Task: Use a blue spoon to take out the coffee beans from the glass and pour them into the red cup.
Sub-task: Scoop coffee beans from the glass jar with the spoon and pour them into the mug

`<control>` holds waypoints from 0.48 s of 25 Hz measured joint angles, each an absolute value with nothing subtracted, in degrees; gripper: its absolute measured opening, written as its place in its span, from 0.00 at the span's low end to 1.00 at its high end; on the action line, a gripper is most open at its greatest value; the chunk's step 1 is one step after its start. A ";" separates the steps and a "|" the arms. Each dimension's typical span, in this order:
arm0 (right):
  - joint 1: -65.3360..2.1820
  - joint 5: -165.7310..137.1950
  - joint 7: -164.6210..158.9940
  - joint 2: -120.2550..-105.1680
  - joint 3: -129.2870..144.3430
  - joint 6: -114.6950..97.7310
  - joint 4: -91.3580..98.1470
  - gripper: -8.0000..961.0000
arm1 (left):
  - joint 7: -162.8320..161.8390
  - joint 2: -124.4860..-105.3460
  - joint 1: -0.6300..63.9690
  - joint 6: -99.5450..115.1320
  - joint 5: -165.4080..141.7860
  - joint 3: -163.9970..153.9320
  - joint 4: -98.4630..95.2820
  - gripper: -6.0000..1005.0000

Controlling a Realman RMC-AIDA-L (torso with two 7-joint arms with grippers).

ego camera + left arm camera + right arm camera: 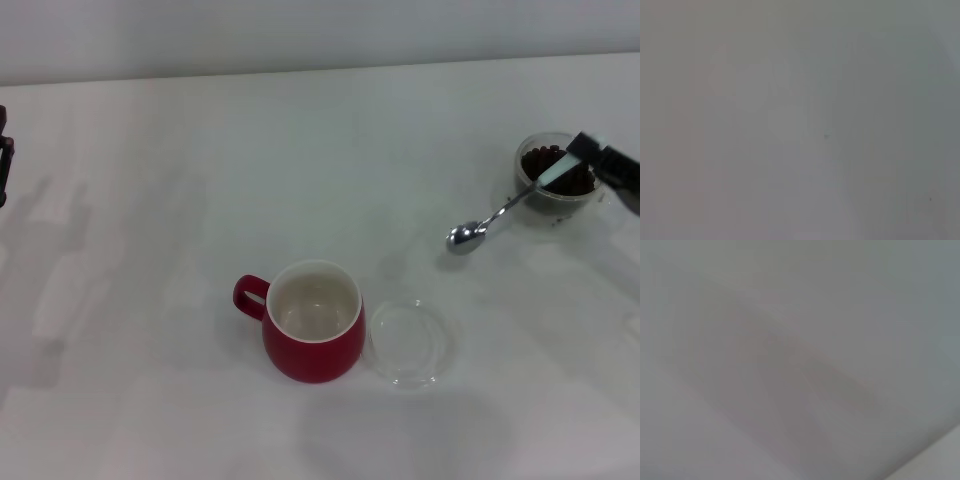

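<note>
At the far left edge of the head view a dark piece of the left gripper point(5, 160) hung parked above the smooth white table point(150, 200), and whether its pincer was open could not be told; nearer the middle stood the rounded, glossy red cup point(312, 325) with its matte cream-white inside bare and its red loop handle pointing left; just beside it on the right lay a flat, shallow, clear glass saucer point(408, 342); further right and farther back, the blue spoon point(500, 212) slanted with its shiny metal bowl low by the table and its pale blue handle raised, pinched in the closed right gripper point(590, 155); that black gripper reached in from the right edge over the small clear round glass point(553, 190), where the dark oval coffee beans point(548, 160) lay piled; both wrist views showed only plain grey.
</note>
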State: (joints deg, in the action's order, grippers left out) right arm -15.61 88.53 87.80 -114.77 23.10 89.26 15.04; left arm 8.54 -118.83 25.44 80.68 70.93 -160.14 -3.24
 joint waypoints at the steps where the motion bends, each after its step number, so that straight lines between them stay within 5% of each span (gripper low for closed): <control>1: -15.67 88.71 87.80 -114.78 23.06 89.43 16.05 0.16 | 8.54 -118.86 25.47 80.76 70.93 -160.14 -3.18 0.51; 12: -15.43 91.60 88.96 -113.96 22.47 90.62 23.94 0.16 | 8.59 -119.11 25.31 81.12 70.93 -160.14 -3.31 0.51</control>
State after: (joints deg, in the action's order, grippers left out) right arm -15.43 91.60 88.96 -113.96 22.48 90.62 23.94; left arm 8.59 -119.11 25.31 81.12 70.93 -160.14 -3.31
